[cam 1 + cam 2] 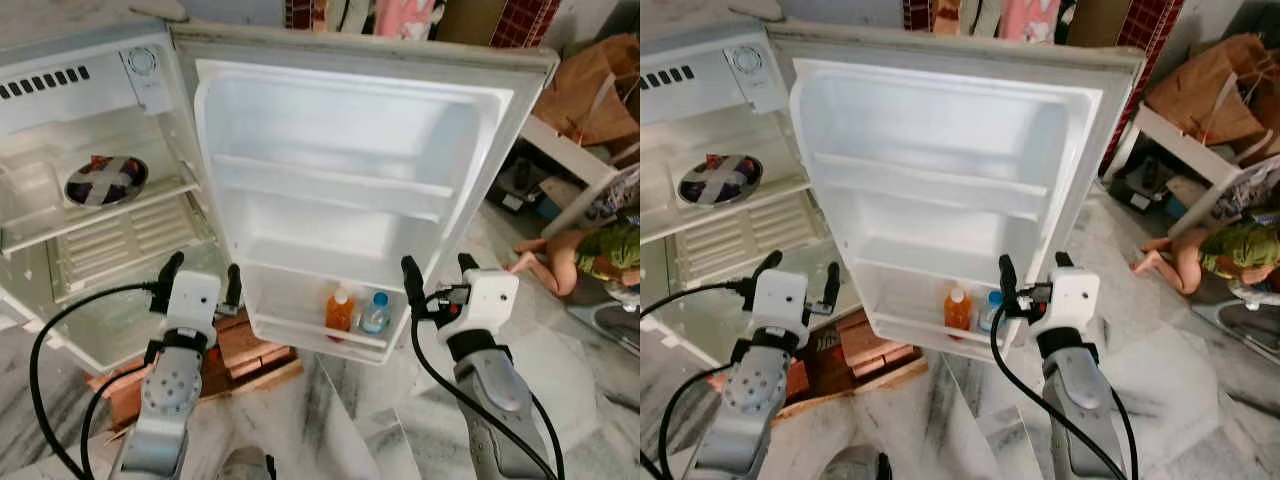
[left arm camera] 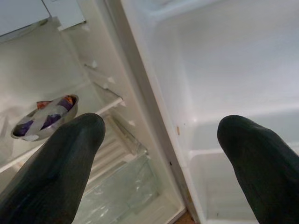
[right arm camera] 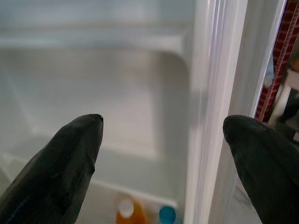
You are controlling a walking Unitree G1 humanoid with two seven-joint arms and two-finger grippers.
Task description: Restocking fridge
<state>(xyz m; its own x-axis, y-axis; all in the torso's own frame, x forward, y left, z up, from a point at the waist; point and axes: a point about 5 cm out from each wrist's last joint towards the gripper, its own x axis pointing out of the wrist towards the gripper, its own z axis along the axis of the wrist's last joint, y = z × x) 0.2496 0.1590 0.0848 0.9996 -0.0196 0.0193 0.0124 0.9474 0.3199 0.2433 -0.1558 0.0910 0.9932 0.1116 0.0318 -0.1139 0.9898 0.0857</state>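
A small white fridge (image 1: 120,80) stands open, its door (image 1: 350,150) swung wide toward me. In the door's bottom rack stand an orange bottle (image 1: 340,309) and a clear bottle with a blue cap (image 1: 376,313). A metal bowl (image 1: 106,181) of packets rests on the fridge's upper shelf. My left gripper (image 1: 203,277) is open and empty, held in front of the fridge's hinge side. My right gripper (image 1: 439,273) is open and empty, just right of the door's bottom rack. In the right wrist view the orange bottle (image 3: 129,212) and the blue cap (image 3: 167,214) sit below the fingers.
Bricks and a wooden board (image 1: 245,350) lie on the marble floor under the door. A person (image 1: 590,250) sits on the floor at the right. A white bench with brown paper bags (image 1: 590,90) stands behind the door's right edge.
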